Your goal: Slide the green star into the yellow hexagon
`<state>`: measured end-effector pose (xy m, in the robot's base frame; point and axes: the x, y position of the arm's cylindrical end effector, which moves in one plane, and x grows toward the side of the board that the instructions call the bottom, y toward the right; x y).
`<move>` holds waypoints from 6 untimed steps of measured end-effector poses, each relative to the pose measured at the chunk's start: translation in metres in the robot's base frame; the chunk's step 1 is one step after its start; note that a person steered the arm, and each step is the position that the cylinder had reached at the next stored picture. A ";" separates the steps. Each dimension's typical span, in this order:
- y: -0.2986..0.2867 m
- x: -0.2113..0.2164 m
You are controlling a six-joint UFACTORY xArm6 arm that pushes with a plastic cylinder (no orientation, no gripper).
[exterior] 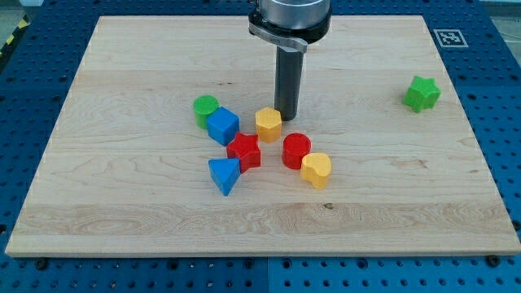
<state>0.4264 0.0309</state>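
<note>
Black square marker, board's top-right

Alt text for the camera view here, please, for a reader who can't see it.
My tip rests on a wooden board just right of the yellow hexagon, while the green star sits alone far toward the view's right. Clustered near the hexagon are a green cylinder, blue cube, red star, blue triangle, red cylinder and yellow heart.
</note>
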 end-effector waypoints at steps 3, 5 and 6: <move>0.092 -0.140; 0.250 -0.138; 0.273 -0.110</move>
<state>0.3167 0.3044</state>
